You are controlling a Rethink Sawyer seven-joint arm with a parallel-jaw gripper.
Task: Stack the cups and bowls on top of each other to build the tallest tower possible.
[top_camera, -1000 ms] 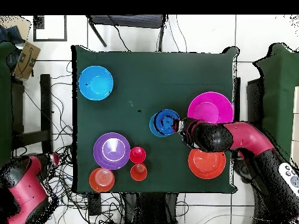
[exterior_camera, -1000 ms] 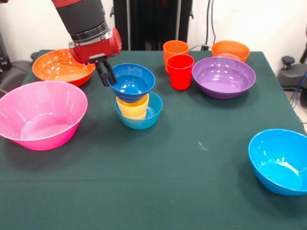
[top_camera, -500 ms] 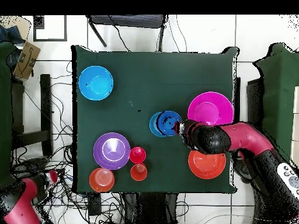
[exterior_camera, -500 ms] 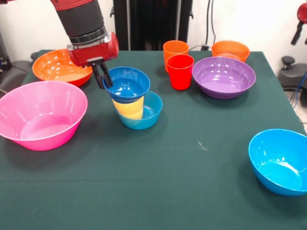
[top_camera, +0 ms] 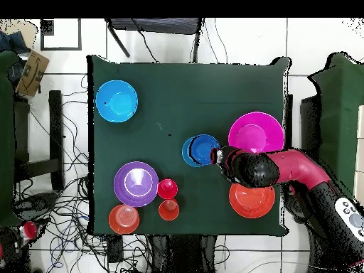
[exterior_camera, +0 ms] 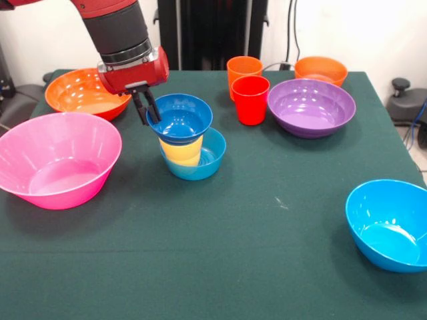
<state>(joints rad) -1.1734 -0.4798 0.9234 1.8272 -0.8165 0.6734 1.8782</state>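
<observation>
The gripper (exterior_camera: 148,110) is closed on the rim of a dark blue small bowl (exterior_camera: 180,119), its two black fingers pinching the bowl's edge on the side toward the large pink bowl (exterior_camera: 57,159). The arm (exterior_camera: 120,33), black above a red wrist block, comes down to it from above. The dark blue small bowl sits mouth up on top of the yellow cup (exterior_camera: 181,151), which stands inside a lighter blue small bowl (exterior_camera: 200,163) resting on the green table (exterior_camera: 227,247). These three make the tower; from the front the dark bowl looks roughly level, and its underside covers the cup's rim, so whether it rests fully on the cup cannot be told.

Taking the tower as landmark, in the front view the large pink bowl lies just to its left and nearer the camera, and the large orange bowl (exterior_camera: 83,92) is farther back on the left, partly behind the wrist. To the tower's right and farther back stand the red cup (exterior_camera: 251,100) and the orange cup (exterior_camera: 243,70), touching or nearly so, then the purple bowl (exterior_camera: 311,107) and behind it the small orange bowl (exterior_camera: 321,69). The bright blue bowl (exterior_camera: 390,225) sits well apart at the near right.

All pieces are glossy plain plastic; no writing is readable on them.
</observation>
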